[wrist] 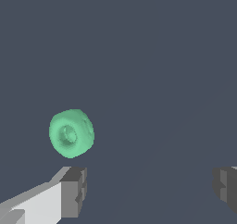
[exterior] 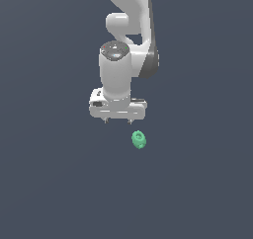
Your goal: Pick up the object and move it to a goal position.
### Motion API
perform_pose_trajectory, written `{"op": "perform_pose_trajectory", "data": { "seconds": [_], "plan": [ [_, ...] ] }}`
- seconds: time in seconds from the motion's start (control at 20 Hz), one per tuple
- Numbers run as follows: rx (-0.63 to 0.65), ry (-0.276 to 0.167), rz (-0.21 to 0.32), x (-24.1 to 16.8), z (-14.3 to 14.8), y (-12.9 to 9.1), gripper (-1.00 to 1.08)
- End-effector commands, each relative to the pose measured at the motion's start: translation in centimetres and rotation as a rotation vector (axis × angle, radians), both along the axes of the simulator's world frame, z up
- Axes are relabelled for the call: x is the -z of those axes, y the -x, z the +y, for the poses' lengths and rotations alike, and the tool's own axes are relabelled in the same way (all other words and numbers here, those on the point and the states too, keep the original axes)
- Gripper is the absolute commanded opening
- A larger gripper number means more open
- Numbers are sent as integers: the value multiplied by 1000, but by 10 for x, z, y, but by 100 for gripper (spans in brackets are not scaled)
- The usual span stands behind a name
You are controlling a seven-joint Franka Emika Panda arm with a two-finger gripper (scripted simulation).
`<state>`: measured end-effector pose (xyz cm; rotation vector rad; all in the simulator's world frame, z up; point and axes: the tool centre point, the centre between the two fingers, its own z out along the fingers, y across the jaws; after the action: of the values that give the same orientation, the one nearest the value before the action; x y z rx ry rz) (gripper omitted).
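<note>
The object [exterior: 139, 139] is a small mint-green rounded lump with a hole in its middle, lying on the flat grey ground. It also shows in the wrist view [wrist: 71, 133]. My white gripper [exterior: 117, 121] hangs from the arm, pointing down, its short fingertips spread apart. The object lies just to the exterior view's right of the gripper and lower in that picture, apart from it. In the wrist view my gripper [wrist: 149, 190] is open and empty, with one finger [wrist: 73, 190] close beside the object and not touching it.
The white arm [exterior: 129, 30] rises behind the gripper. The ground [exterior: 49, 183] is a plain dark grey surface with nothing else showing on it.
</note>
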<state>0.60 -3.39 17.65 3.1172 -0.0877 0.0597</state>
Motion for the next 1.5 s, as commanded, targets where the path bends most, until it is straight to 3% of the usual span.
{"op": "perform_pose_trajectory", "data": {
  "seconds": [0.0,0.75,1.45],
  "plan": [
    [0,0,0,0,0,0,100],
    [-25,-7,-4,6,6,-7,100],
    [-339,-13,37,69,82,-12,100]
  ]
}}
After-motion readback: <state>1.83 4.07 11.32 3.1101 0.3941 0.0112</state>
